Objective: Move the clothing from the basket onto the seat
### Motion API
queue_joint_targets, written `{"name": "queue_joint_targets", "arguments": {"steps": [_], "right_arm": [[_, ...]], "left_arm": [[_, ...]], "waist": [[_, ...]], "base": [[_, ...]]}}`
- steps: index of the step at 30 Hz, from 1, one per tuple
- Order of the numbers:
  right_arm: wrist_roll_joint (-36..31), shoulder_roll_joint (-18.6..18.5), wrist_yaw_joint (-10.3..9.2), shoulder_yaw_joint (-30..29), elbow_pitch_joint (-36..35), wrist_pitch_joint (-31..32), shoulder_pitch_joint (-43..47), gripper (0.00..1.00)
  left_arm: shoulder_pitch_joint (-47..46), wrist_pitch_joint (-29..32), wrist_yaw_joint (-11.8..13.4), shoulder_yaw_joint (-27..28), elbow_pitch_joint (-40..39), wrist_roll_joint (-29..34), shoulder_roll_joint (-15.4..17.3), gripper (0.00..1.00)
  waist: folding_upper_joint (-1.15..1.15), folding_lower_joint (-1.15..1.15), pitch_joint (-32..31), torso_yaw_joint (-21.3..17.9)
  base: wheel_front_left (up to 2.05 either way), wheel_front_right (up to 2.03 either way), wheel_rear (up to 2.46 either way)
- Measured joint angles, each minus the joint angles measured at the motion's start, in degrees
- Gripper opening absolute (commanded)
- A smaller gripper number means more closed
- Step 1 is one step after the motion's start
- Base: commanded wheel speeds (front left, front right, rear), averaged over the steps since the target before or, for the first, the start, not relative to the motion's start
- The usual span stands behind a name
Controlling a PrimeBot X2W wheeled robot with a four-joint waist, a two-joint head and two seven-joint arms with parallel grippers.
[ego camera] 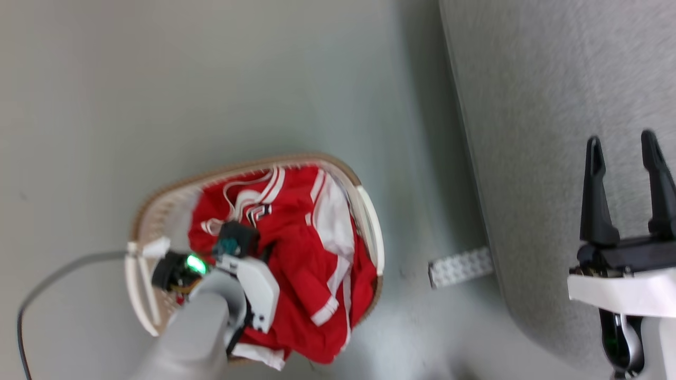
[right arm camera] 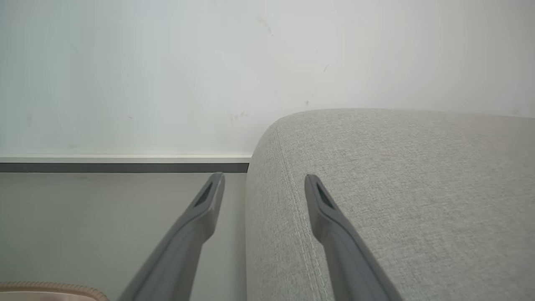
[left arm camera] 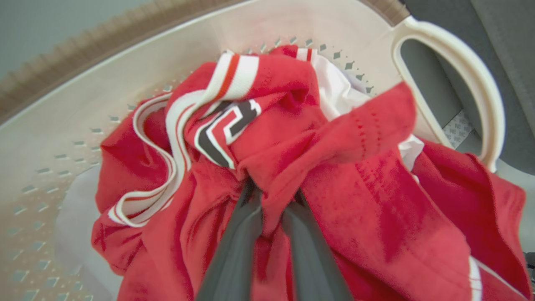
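The left forearm slants forward and down. The left gripper points downward, both dark fingers drawn close and pinching a fold of the clothing. The right gripper sits level, pointing forward, fingers spread apart.

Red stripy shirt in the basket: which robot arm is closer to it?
Left. The left end effector is inside the cream perforated plastic basket, pinching the bright red, white-striped fabric garment. The right end effector hangs open over the light grey upholstered seat, well away.
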Motion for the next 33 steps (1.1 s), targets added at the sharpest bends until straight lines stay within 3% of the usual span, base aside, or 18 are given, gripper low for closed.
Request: {"name": "queue_joint_targets", "arguments": {"steps": [11, 19, 27, 33], "right_arm": [[-1.93, 0.02, -0.01, -1.25, 3.80, 0.00, 7.54, 1.00], [-2.46, 0.01, 0.00, -0.64, 5.76, 0.00, 11.53, 1.00], [-2.80, -0.18, -0.01, 2.15, 7.77, 0.00, 15.86, 1.00], [-2.22, -2.68, 0.00, 4.16, 9.16, 0.00, 18.76, 1.00]], "left_arm": [[12.28, -3.22, -0.75, -0.48, -10.79, -6.88, -0.67, 0.00], [21.70, -0.43, -0.77, -1.58, -24.48, -10.14, 2.29, 0.00], [30.15, 5.68, 2.63, -0.20, -44.56, -11.78, 6.56, 0.00], [34.33, 11.22, 4.90, 1.36, -58.63, -13.18, 10.54, 0.00]], "waist": [[0.00, -0.01, -16.42, 5.01], [0.00, -0.02, -26.42, 8.73], [0.00, -0.02, -34.53, 9.80], [0.00, -0.03, -39.33, 9.01]], "base": [[0.00, 0.00, 0.00], [0.00, 0.00, 0.00], [0.00, 0.00, 0.00], [0.00, 0.00, 0.00]]}}
